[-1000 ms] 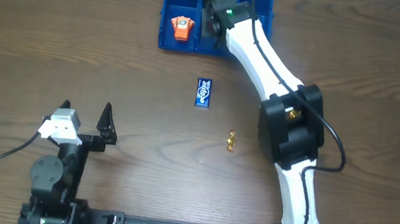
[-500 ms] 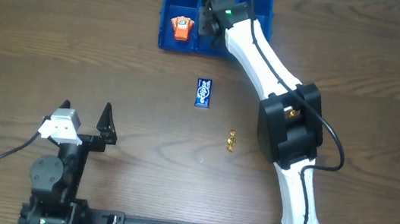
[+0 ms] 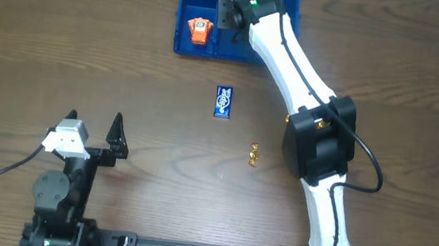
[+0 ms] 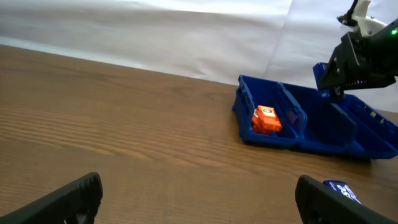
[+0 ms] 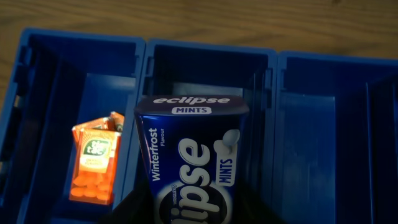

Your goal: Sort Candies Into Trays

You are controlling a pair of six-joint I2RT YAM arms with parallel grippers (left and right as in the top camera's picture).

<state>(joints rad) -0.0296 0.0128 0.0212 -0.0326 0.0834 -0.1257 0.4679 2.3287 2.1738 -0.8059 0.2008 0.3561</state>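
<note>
My right jaws (image 3: 231, 15) are closed on a dark blue mint tin (image 5: 193, 155), gripping its lower end, so the tin stands up ahead of them. Beneath and beyond the tin lies the blue tray (image 5: 273, 59), and the tin lines up with its middle compartment. An orange candy box (image 5: 93, 165) sits in the compartment to one side of my jaws. The compartment on the other side looks bare.

My left jaws (image 3: 95, 120) are spread wide and carry nothing, well apart from the tray, over the desk (image 3: 62, 36). A second dark blue mint tin (image 3: 223, 102) and a small gold candy (image 3: 254, 154) lie on the desk between my two jaws, neither of them sorted yet.

I judge the step in hand to be setting the tin into that middle compartment. To do it well I should descend straight, with the tin centred between the two dividers, though it is much narrower than the slot. A tilt could catch it on the wall beside the orange box. I would let go only once the tin is low inside, then lift straight out.
</note>
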